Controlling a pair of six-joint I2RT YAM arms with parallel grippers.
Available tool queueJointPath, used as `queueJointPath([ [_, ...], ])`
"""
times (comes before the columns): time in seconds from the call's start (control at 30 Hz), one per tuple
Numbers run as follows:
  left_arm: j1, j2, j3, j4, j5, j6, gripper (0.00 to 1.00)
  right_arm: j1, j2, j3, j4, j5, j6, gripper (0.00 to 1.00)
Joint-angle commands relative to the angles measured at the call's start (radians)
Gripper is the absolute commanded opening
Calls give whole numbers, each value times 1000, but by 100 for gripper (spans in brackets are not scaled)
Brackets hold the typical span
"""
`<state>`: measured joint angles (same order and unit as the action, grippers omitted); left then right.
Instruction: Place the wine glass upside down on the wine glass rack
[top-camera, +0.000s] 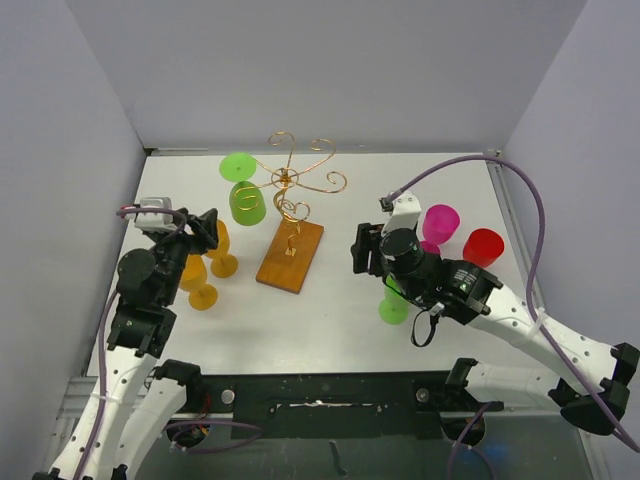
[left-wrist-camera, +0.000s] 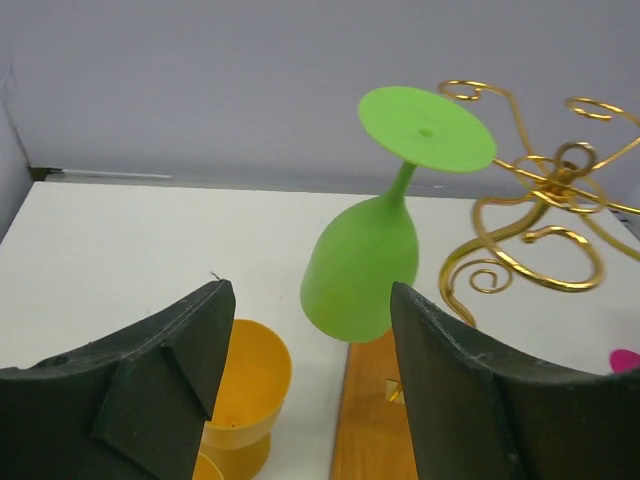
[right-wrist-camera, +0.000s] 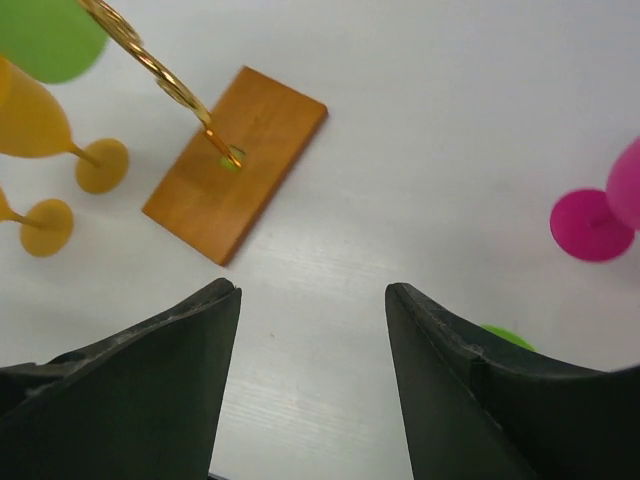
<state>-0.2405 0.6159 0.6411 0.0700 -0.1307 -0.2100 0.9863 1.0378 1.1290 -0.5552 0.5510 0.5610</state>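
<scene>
1. Desk (top-camera: 330, 320): white, flat, walls at L, back & R.
2. Centre: wine glass rack (top-camera: 290, 256) stands on its rect. brown wood base, set at a slant.
3. L of base: rear yellow wine glass (top-camera: 223, 266) & front yellow wine glass (top-camera: 203, 297), upright, close together.
4. Back-R: magenta glass (top-camera: 440, 222), red glass (top-camera: 483, 246) just beside it.
5. Nearer front on R: green glass (top-camera: 393, 310), partly hidden.

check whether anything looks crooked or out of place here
The green glass hangs upside down on an outer arm of the rack, about straight: its stem is near upright, with the foot up and the bowl down. Nothing looks spilled or broken.
</scene>
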Motion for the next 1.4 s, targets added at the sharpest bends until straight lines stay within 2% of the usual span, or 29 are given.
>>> queueJointPath([
  [0.0, 4, -14, 133, -177, 201, -21, 63, -66, 14, 29, -306, -19, 175, 60],
  [0.17, 3, -5, 173, -238, 378, -72, 64, -153, 30, -52, -336, -149, 205, 58],
  [0.37, 3, -59, 147, -238, 478, -85, 64, -153, 76, -82, -308, -186, 219, 47],
  [0.6, 3, -103, 154, -264, 525, -122, 64, -155, 106, -114, -295, -162, 240, 34],
  [0.7, 3, -105, 174, -279, 557, -141, 64, -155, 113, -117, -281, -149, 234, 24],
  [0.87, 3, -111, 213, -289, 588, -165, 64, -155, 113, -96, -268, -141, 214, 1],
  [1.17, 4, -63, 303, -213, 647, -265, 64, -147, 27, 24, -230, -96, 126, 0],
  [1.37, 3, 53, 421, -85, 698, -341, 64, -147, 14, 199, -140, 39, -13, 0],
])
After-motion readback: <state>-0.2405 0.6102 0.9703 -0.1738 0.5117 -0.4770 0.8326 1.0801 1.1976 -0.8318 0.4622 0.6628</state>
